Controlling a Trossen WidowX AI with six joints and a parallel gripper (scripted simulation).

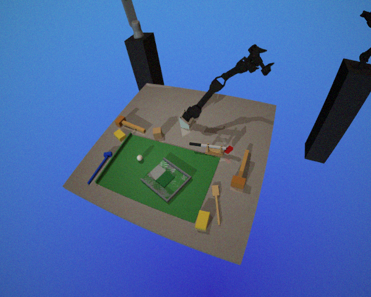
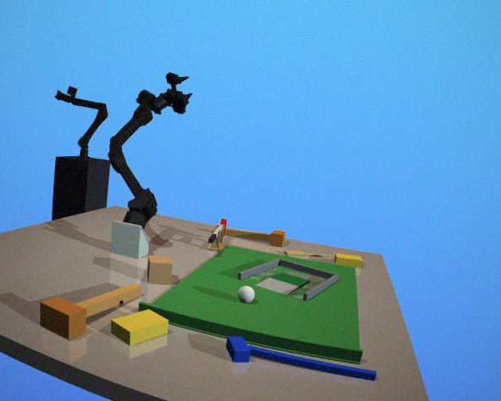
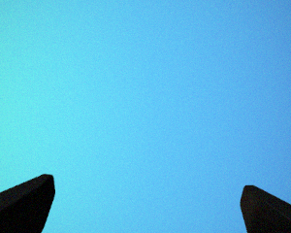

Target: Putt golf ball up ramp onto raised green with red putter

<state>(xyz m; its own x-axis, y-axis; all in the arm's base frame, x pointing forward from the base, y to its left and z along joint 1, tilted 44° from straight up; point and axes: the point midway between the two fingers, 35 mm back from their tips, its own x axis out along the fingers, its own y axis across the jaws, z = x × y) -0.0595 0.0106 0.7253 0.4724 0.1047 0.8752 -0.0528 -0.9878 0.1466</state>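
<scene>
Putter Waits on Its Stand as Arm Hangs High

The end effector [image 1: 269, 58] [image 2: 190, 86] [image 3: 148, 192] is spread wide with nothing between its fingers, raised well above the counter [image 1: 166, 228] [image 2: 397, 327]. The wrist view shows only the two fingertips against blue, so it gives no help with aim.

Below, the red putter [image 1: 211, 146] [image 2: 217, 231] lies across a small wooden stand [image 1: 214, 152] [image 2: 216, 247], at the edge of the green mat [image 1: 122, 172] [image 2: 302, 321]. A descent slightly off could strike the stand or knock the club loose; a grip away from its balance point could let the heavy-looking head twist.

Farther out, the golf ball [image 1: 139, 158] [image 2: 245, 293] sits on the mat, apart from the ramp [image 1: 156, 172] [image 2: 276, 285] and raised green [image 1: 165, 179] [image 2: 290, 279]. A skewed stroke might miss the ramp, a soft one roll back, a hard one overrun the green. The grey border's see-through surroundings are hard to read, and the ramp's slope is unclear from above. In the exterior view the putter is foreshortened, obscuring its grip.
</scene>
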